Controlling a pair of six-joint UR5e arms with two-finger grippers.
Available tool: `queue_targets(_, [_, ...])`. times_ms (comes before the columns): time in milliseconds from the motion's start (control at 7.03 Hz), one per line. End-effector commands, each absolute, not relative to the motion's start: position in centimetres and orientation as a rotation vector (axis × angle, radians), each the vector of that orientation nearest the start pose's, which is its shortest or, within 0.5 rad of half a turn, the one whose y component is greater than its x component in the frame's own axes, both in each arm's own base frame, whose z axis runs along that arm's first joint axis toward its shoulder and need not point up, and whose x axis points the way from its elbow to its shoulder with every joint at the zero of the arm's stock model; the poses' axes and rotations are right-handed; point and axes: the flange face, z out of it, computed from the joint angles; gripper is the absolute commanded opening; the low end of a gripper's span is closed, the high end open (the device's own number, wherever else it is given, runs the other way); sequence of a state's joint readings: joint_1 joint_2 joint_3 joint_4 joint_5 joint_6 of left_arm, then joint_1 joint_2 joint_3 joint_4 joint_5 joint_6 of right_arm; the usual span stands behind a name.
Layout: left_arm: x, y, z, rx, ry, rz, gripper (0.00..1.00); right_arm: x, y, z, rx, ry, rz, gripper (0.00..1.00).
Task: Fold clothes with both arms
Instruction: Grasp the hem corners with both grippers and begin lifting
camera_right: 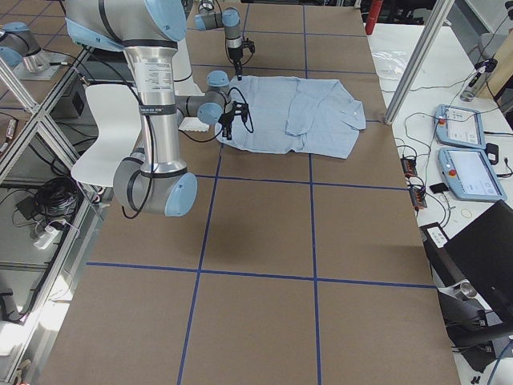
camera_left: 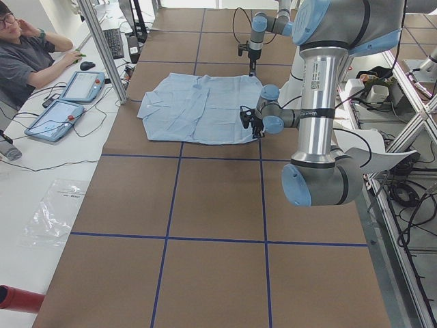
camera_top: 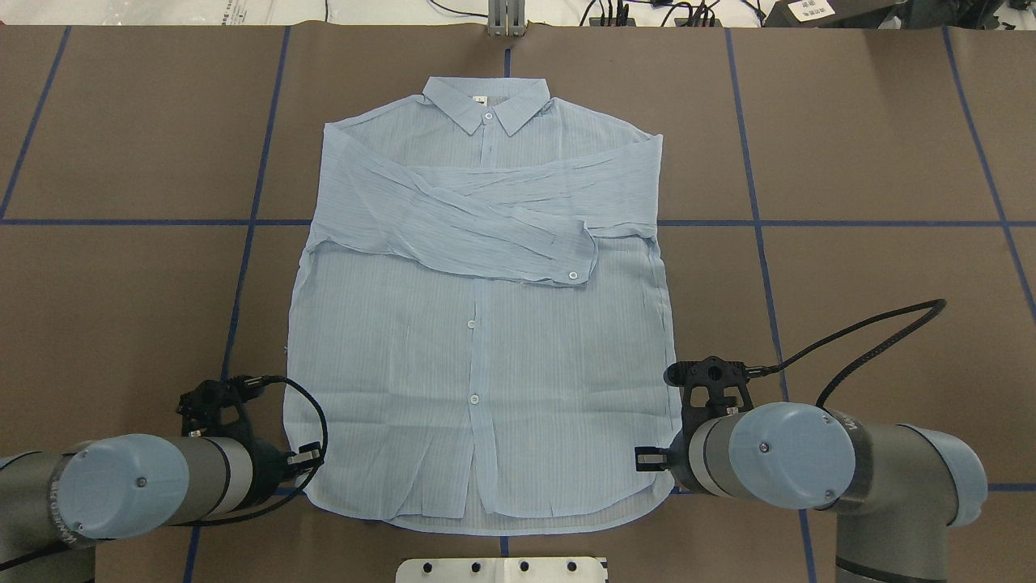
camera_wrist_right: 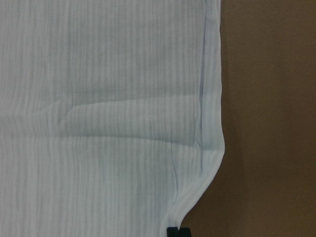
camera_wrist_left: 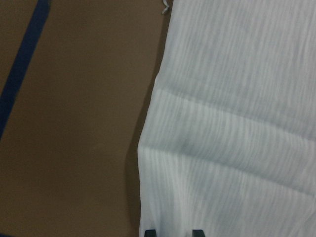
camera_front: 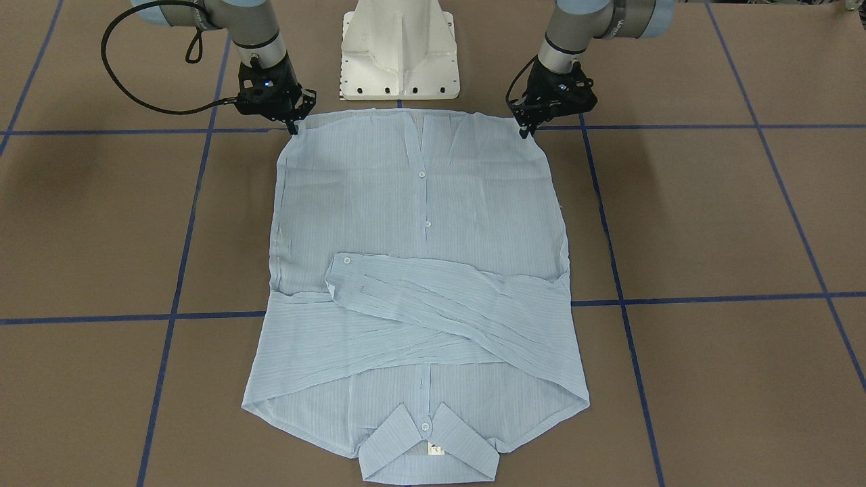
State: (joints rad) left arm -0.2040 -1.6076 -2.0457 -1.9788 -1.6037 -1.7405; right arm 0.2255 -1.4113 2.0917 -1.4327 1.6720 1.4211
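The pale-blue striped shirt (camera_front: 419, 223) lies flat, face up, on the brown table, with both sleeves folded across the chest and the collar (camera_top: 488, 104) at the far side from the robot. My left gripper (camera_front: 522, 132) is down at the hem corner on my left. In the left wrist view its fingertips (camera_wrist_left: 150, 232) stand a small gap apart with the shirt's edge (camera_wrist_left: 237, 123) between them. My right gripper (camera_front: 294, 127) is at the other hem corner. In the right wrist view its tips (camera_wrist_right: 177, 231) are together on the shirt's corner (camera_wrist_right: 108, 98).
The white pedestal base (camera_front: 399, 47) stands just behind the hem. Blue tape lines (camera_top: 243, 267) grid the brown table. In the exterior left view an operator (camera_left: 27, 55) sits at a side bench with tablets (camera_left: 82, 85).
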Motion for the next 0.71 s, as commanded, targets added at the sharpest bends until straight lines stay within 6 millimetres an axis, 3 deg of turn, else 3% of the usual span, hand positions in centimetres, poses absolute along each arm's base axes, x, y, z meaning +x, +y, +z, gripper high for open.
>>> queue_targets(0, [45.6, -22.9, 37.0, -0.013, 0.938, -0.334, 0.00, -46.8, -24.2, 32.9, 0.063, -0.823, 0.044, 0.00])
queue_targets(285, [43.2, -22.7, 33.6, -0.021, 0.955, -0.332, 0.00, -46.1, -26.7, 30.5, 0.085, -0.869, 0.072, 0.00])
queue_targets(569, [40.5, -21.7, 30.3, -0.056, 0.949, -0.315, 0.00, -42.7, -27.4, 28.1, 0.059, -0.934, 0.080, 0.00])
